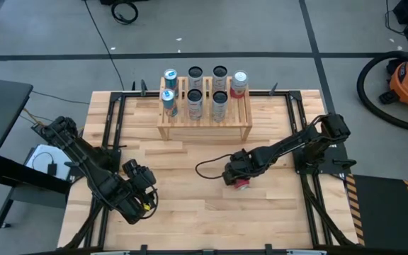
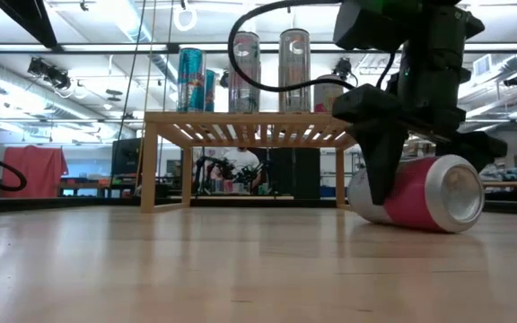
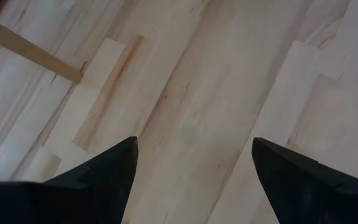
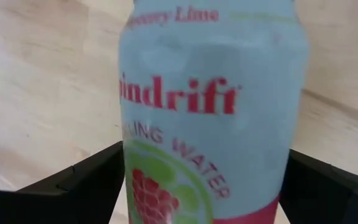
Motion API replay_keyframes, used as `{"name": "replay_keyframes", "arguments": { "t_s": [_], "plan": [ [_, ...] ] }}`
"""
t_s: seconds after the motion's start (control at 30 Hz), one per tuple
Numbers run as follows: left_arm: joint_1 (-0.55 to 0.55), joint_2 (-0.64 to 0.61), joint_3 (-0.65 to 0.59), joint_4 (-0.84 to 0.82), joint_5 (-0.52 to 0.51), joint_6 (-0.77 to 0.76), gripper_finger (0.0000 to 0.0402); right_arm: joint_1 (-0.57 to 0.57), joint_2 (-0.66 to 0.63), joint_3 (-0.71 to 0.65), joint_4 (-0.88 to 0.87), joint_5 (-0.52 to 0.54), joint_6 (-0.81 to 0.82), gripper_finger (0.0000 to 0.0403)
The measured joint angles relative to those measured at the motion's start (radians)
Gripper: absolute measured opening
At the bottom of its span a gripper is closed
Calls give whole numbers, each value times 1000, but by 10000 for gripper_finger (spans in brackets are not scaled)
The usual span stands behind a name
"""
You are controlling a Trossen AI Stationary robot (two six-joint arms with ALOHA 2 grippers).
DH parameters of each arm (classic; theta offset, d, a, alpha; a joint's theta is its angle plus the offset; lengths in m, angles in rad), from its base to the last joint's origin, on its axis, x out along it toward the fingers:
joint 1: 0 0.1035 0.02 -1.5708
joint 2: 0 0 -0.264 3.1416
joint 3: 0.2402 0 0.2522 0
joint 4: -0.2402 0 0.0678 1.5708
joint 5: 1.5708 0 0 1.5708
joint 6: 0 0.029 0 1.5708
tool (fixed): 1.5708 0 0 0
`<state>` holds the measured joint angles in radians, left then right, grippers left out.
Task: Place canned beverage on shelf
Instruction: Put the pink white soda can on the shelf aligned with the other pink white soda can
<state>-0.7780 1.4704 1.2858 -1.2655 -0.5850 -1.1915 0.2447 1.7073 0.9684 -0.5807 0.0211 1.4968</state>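
A pale blue and pink can (image 1: 243,185) lies on its side on the plank table right of centre; it also shows in the low view (image 2: 424,193) and the right wrist view (image 4: 210,112). My right gripper (image 1: 237,177) stands over it, still open around it. The light wood slatted shelf (image 1: 204,119) stands on its legs at the far middle of the table (image 2: 240,126), with several upright cans (image 1: 195,103) in two rows on its top. My left gripper (image 1: 139,177) waits open and empty over the near left of the table (image 3: 194,168). My right gripper has the can's round wall (image 4: 135,168) between its two fingers, one on each side. The fingers (image 2: 380,175) come from above, pointing down, and lie across the can. The can lies level on its side with its wall on the table.
A black cable (image 1: 207,166) loops in the air beside my right gripper. Black frame rails (image 1: 112,127) run along the table's left and right sides. Bare planks lie between the can and the shelf's front.
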Motion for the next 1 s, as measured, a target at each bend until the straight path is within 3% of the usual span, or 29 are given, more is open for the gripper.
{"name": "replay_keyframes", "arguments": {
  "t_s": [0.17,0.33,0.6,0.8,1.0],
  "plan": [
    [0,0,0,0,0,1,316,0,0,0,-4,9,-16,350],
    [0,0,0,0,0,1,316,0,-1,0,-3,4,-44,292],
    [0,0,0,-1,0,2,316,33,-1,2,26,38,-127,291],
    [0,0,0,-3,0,2,316,89,-3,94,-44,159,-236,291],
    [3,0,0,-3,0,-6,316,142,-55,254,-232,397,-349,291]
  ]
}}
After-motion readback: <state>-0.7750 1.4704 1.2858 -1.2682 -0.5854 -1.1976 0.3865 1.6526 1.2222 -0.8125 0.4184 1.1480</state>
